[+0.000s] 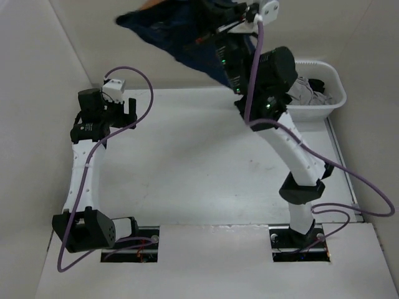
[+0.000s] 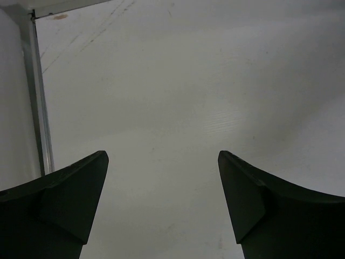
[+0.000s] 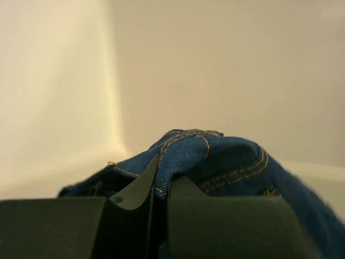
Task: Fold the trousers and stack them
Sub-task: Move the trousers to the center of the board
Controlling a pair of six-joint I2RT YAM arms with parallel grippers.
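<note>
The trousers [image 1: 181, 34] are dark navy denim with orange-tan stitching. They hang bunched high above the far edge of the table, partly cut off by the top of the overhead view. My right gripper [image 1: 234, 22] is raised up there and shut on a fold of the trousers [image 3: 215, 156]; the denim bulges over its fingers [image 3: 137, 186]. My left gripper [image 1: 118, 107] is open and empty, well above the bare table at the far left. In the left wrist view its fingers [image 2: 81, 189] stand wide apart with only table between them.
A white basket [image 1: 333, 103] stands at the far right corner with grey and black garments [image 1: 308, 90] inside. A metal rail [image 2: 40, 118] runs along the table's left edge. Walls close in at the left and back.
</note>
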